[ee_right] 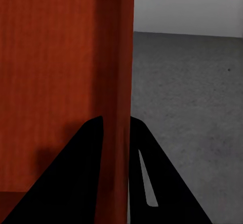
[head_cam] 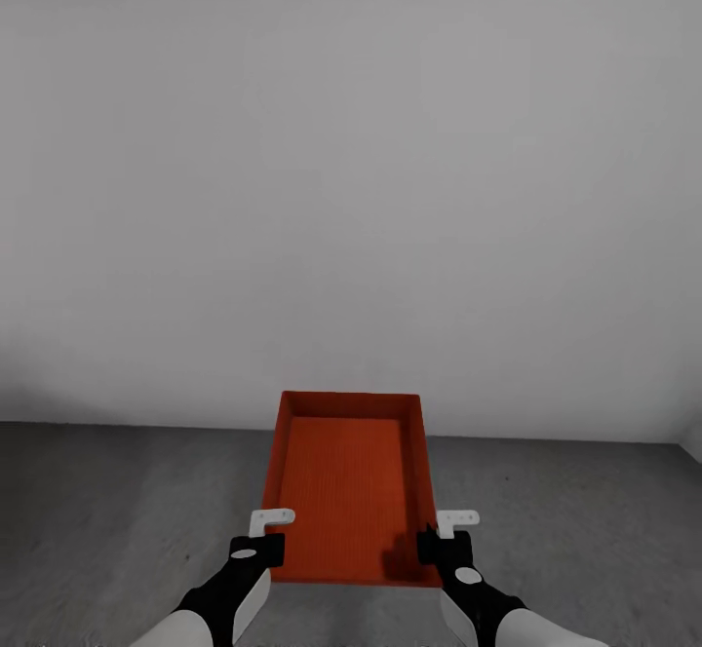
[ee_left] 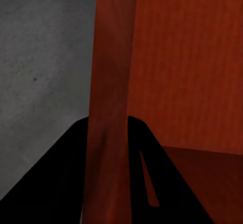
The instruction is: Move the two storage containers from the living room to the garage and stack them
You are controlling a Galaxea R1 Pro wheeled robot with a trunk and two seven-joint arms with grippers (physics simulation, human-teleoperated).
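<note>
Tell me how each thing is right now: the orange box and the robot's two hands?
storage container: lidless, nothing inside, level, held by both side walls.
left hand: shut on the container's left wall, one finger outside and one inside.
right hand: shut on the container's right wall, gripping it the same way.
floor: dark grey concrete, running to the pale wall.

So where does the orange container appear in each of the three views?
Head view: orange container at lower centre, held between left hand and right hand.
Left wrist view: its side wall runs between the fingers.
Right wrist view: its wall likewise.
Shared landmark: grey concrete floor.
</note>
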